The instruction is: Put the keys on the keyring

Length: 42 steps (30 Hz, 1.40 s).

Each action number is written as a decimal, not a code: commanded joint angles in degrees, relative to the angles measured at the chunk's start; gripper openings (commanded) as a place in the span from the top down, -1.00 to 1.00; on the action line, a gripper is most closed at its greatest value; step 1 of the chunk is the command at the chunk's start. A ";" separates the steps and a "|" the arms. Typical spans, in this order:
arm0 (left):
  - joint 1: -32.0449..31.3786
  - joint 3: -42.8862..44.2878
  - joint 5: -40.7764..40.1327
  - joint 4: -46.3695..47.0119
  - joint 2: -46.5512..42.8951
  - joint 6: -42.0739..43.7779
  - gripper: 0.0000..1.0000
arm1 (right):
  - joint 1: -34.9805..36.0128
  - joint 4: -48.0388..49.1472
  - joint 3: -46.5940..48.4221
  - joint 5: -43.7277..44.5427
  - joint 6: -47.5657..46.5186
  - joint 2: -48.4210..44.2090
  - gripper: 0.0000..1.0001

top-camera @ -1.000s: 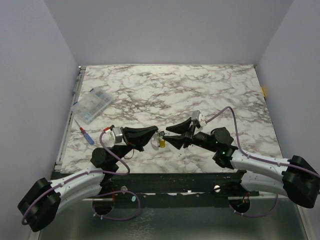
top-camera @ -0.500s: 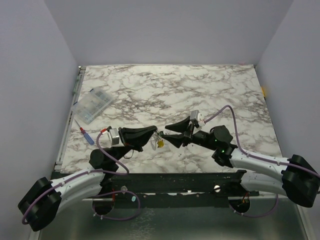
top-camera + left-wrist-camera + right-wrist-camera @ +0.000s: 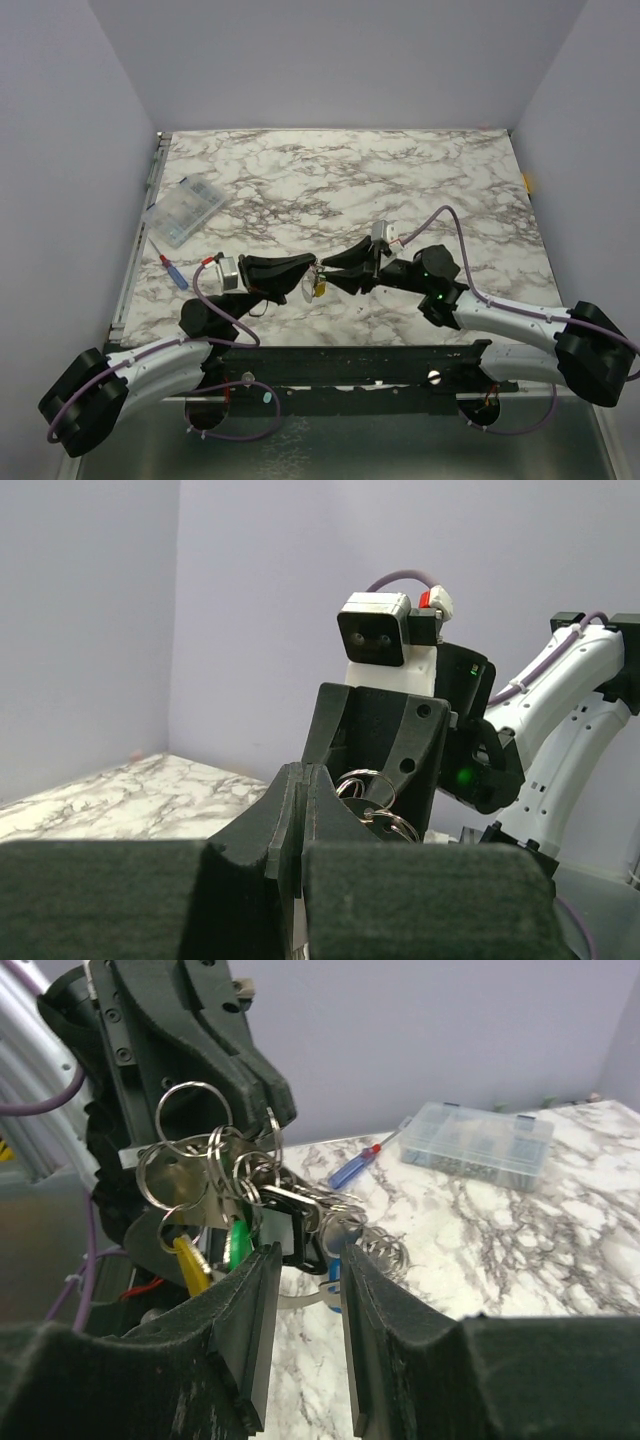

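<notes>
arms (image 3: 160,365): white links, black joints | cables (image 3: 445,215): purple | left hand (image 3: 312,265), right hand (image 3: 328,271): black, angular

keys (image 3: 318,284) above table's (image 3: 400,170) front, box (image 3: 186,211) behind left

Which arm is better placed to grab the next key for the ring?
Right. The left hand is shut on the keyring bunch, holding it up, so it is busy. The right hand is open, with the dark-headed key just at its fingertips.
</notes>
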 commanded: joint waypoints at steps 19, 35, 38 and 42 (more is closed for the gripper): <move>-0.07 1.98 2.01 6.44 1.54 -0.75 1.00 | -0.19 1.67 2.92 -8.74 2.34 -1.26 0.49; -0.08 3.56 2.32 6.81 1.15 -1.26 1.00 | -0.23 -0.48 0.06 -7.46 3.11 -2.41 0.06; -0.08 3.73 2.34 6.84 0.98 -1.53 1.00 | -0.25 -0.32 -0.43 -6.39 2.60 -2.16 0.14; -0.09 3.91 2.73 6.92 0.89 -1.79 1.00 | -0.27 -0.46 -0.43 -5.80 1.57 -1.69 0.14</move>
